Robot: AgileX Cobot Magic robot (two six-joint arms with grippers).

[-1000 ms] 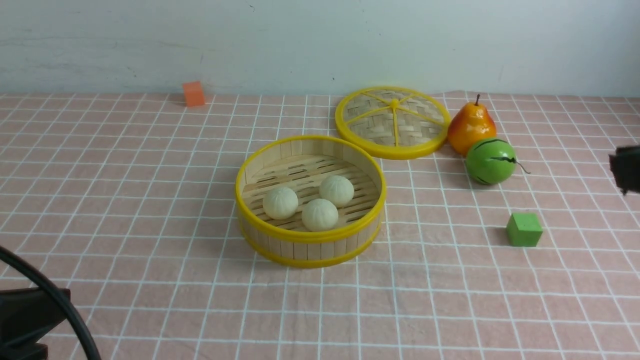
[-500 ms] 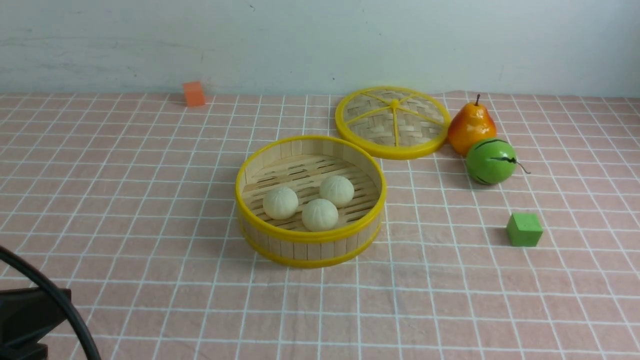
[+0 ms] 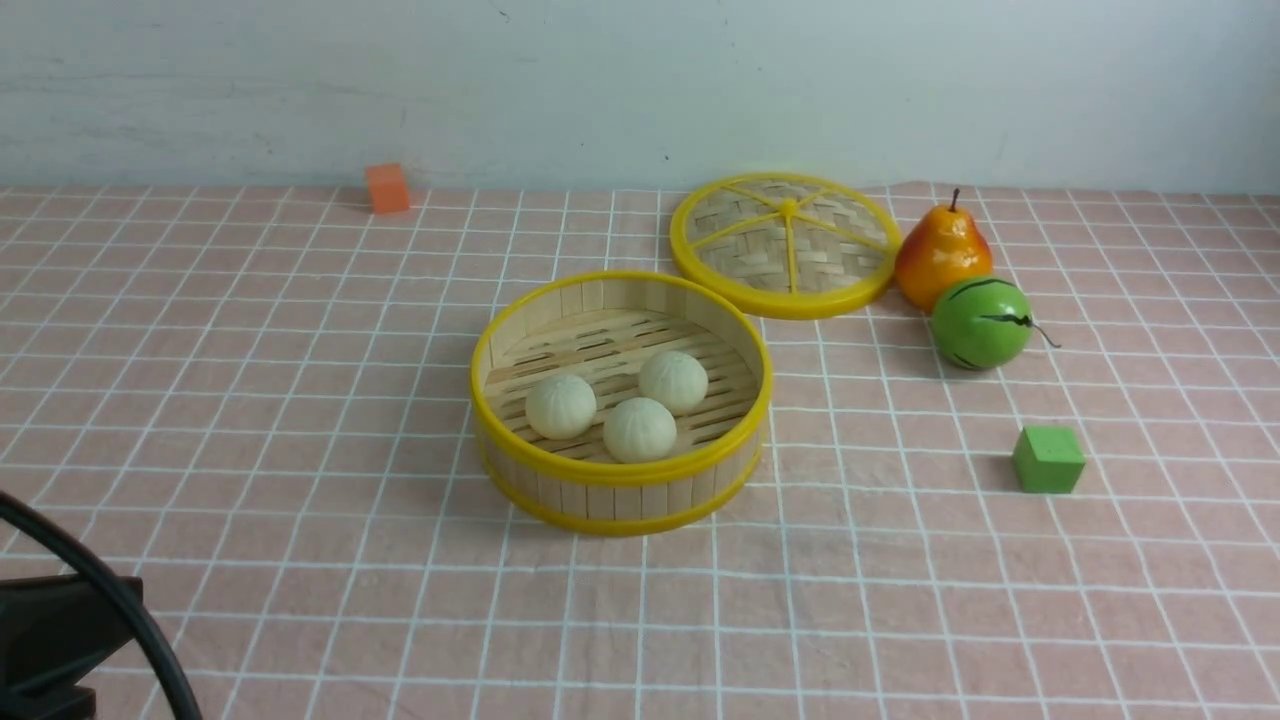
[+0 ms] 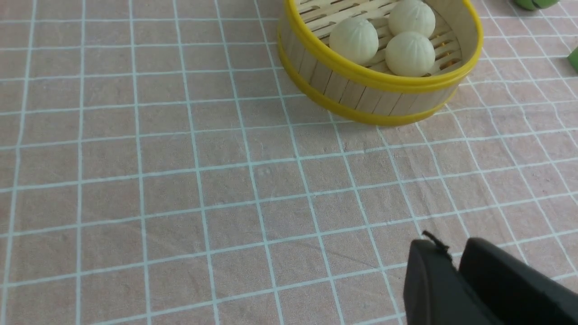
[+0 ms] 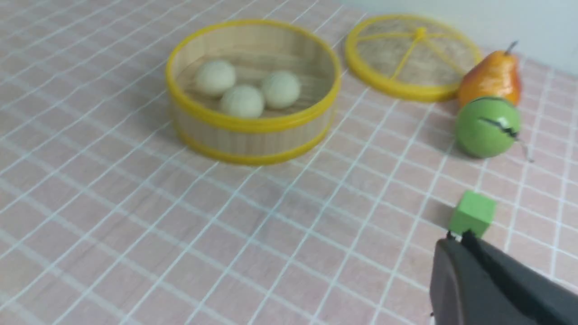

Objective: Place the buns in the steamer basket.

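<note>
On the pink checked tabletop (image 3: pixel 250 400), near the middle: steamer basket (image 3: pixel 620 495), upright on its base, open mouth facing straight up. Round in plan, so no long axis across the cloth; the only axis worth noting runs vertical through its centre. Carries all three buns on the slatted floor, none seen loose on the cloth. Loading judged complete.

Behind the basket and to its right, close by but apart from it: woven lid (image 3: pixel 787 245), lying flat. Not called for by the task.

Then the left hand (image 4: pixel 456 271): low over bare cloth on the near side of the basket, well apart from it, fingers slightly apart, nothing between them. The right hand (image 5: pixel 463 257): out of the front view. In its own wrist view, closed tight and empty, near the green cube (image 5: pixel 473 212), well apart from the basket.

Step in hand, as judged: the finish, both hands clear. Next move calls for little. No further pick, only parking without nudging the rim.

Smallest, the buns (image 3: pixel 561 406) (image 3: pixel 640 430) (image 3: pixel 673 381): clustered mid-floor, close together, whether touching not clear. Near-spherical, no long axis. Faint pleats seem to climb toward the crown, so probably crown-up, though too faint to be sure.
</note>
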